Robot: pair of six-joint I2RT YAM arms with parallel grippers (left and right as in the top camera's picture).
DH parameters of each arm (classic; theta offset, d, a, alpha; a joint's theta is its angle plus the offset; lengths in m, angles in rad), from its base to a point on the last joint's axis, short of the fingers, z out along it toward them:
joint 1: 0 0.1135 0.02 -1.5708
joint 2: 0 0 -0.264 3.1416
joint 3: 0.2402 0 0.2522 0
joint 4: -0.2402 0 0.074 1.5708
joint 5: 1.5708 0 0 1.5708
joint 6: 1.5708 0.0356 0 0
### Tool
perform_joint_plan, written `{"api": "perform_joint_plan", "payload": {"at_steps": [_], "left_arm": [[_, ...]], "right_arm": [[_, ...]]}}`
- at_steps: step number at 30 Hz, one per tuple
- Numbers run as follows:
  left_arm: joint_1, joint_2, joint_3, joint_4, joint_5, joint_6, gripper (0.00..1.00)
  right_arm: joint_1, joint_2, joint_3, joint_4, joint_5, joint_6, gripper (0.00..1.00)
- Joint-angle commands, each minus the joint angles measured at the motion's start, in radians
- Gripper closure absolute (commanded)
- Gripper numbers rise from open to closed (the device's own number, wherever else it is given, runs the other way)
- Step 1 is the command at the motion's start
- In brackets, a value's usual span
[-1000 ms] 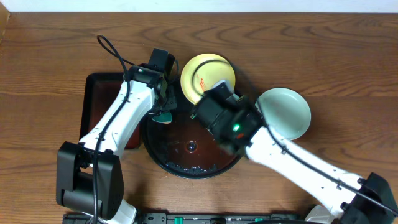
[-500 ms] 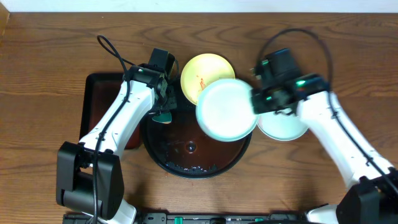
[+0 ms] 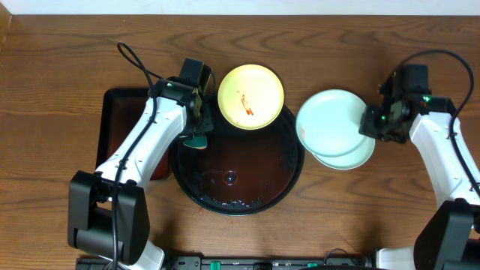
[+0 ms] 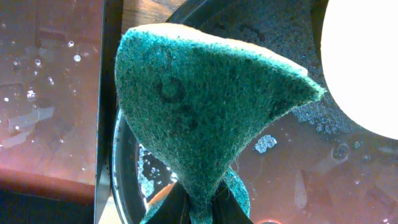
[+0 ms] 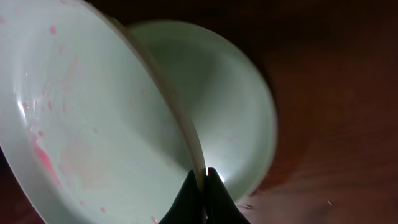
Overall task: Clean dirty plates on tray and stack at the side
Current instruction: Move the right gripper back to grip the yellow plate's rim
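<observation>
My right gripper [image 3: 373, 122] is shut on the rim of a pale blue-green plate [image 3: 332, 124] and holds it over a second pale blue-green plate [image 3: 352, 155] lying on the table right of the tray. In the right wrist view the held plate [image 5: 93, 124] shows faint red smears, and the lower plate [image 5: 233, 112] lies behind it. A pale yellow plate [image 3: 250, 96] with red sauce sits on the far rim of the round black tray [image 3: 236, 176]. My left gripper [image 3: 196, 139] is shut on a green sponge [image 4: 199, 106] above the tray's left edge.
A rectangular black tray [image 3: 120, 135] lies left of the round tray, under my left arm. The round tray's floor is wet with droplets. Bare wooden table [image 3: 60, 90] surrounds everything.
My right arm swung right, carrying the blue-green plate from over the tray to above the other blue-green plate. The left arm and sponge have not moved.
</observation>
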Motion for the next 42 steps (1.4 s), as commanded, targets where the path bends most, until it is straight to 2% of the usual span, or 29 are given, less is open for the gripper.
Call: {"api": "perform_joint_plan", "payload": {"at_steps": [1, 6, 9, 12, 15, 18, 24, 28, 32, 36, 42], "left_arm": [[0.002, 0.000, 0.020, -0.003, -0.005, 0.013, 0.93], [0.002, 0.000, 0.020, -0.003, -0.005, 0.013, 0.93], [0.002, 0.000, 0.020, -0.003, -0.005, 0.013, 0.93], [0.002, 0.000, 0.020, -0.003, -0.005, 0.013, 0.93], [0.002, 0.000, 0.020, -0.003, -0.005, 0.013, 0.93], [0.002, 0.000, 0.019, -0.003, -0.005, 0.013, 0.92], [0.002, 0.000, 0.019, -0.003, -0.005, 0.013, 0.93], [0.002, 0.000, 0.018, -0.003, -0.005, 0.013, 0.93], [0.002, 0.000, 0.018, -0.003, -0.005, 0.013, 0.93], [0.002, 0.000, 0.018, -0.003, -0.005, 0.012, 0.92], [0.002, 0.000, 0.018, -0.003, -0.005, 0.013, 0.92]], "right_arm": [[-0.029, -0.018, -0.061, 0.040, 0.025, 0.043, 0.99], [-0.035, -0.018, -0.126, 0.118, 0.029, 0.043, 0.97], [-0.035, -0.018, -0.127, 0.121, 0.049, 0.043, 0.90], [-0.035, -0.018, -0.127, 0.121, 0.051, 0.043, 0.87], [-0.035, -0.019, -0.125, 0.123, 0.050, 0.043, 0.76], [-0.034, -0.019, -0.108, 0.121, 0.027, 0.043, 0.72], [-0.009, -0.020, -0.019, 0.115, -0.166, 0.021, 0.65], [0.068, -0.019, 0.026, 0.173, -0.269, 0.020, 0.59], [0.192, -0.008, 0.068, 0.243, -0.202, 0.069, 0.59], [0.291, 0.064, 0.175, 0.234, -0.121, 0.068, 0.57], [0.327, 0.259, 0.395, 0.204, -0.116, 0.056, 0.56]]}}
